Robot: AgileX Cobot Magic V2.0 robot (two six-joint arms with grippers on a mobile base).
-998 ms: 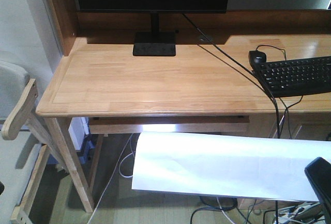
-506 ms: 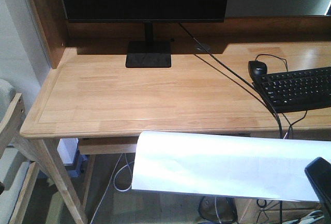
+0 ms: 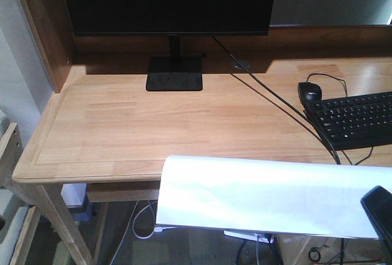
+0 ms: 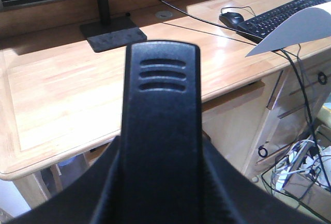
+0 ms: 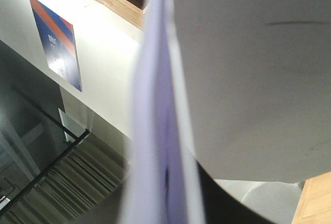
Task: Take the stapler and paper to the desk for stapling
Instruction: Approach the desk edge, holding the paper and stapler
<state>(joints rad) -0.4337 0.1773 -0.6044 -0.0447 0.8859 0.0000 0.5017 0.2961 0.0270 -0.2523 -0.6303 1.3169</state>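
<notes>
A black stapler (image 4: 163, 94) fills the middle of the left wrist view, pointing toward the desk (image 4: 51, 94). My left gripper (image 4: 160, 182) is shut on its rear, with a dark finger (image 4: 101, 195) on each side. The white paper (image 3: 263, 194) hangs flat over the front edge of the desk (image 3: 122, 124), held at its right end by my right gripper (image 3: 380, 213). In the right wrist view the paper (image 5: 248, 79) runs edge-on between the jaws of my right gripper (image 5: 165, 193), which are shut on it. The left gripper is out of the front view.
A black monitor (image 3: 165, 2) on its stand (image 3: 174, 73) is at the back of the desk. To the right lie a black mouse (image 3: 309, 90) and keyboard (image 3: 355, 118), with a cable (image 3: 275, 103) crossing the top. Drawers and tangled cables (image 4: 305, 167) sit under the desk's right side.
The front view has closed in on the desk. The paper, earlier below the front edge, now overlaps it. Both grips look unchanged.
</notes>
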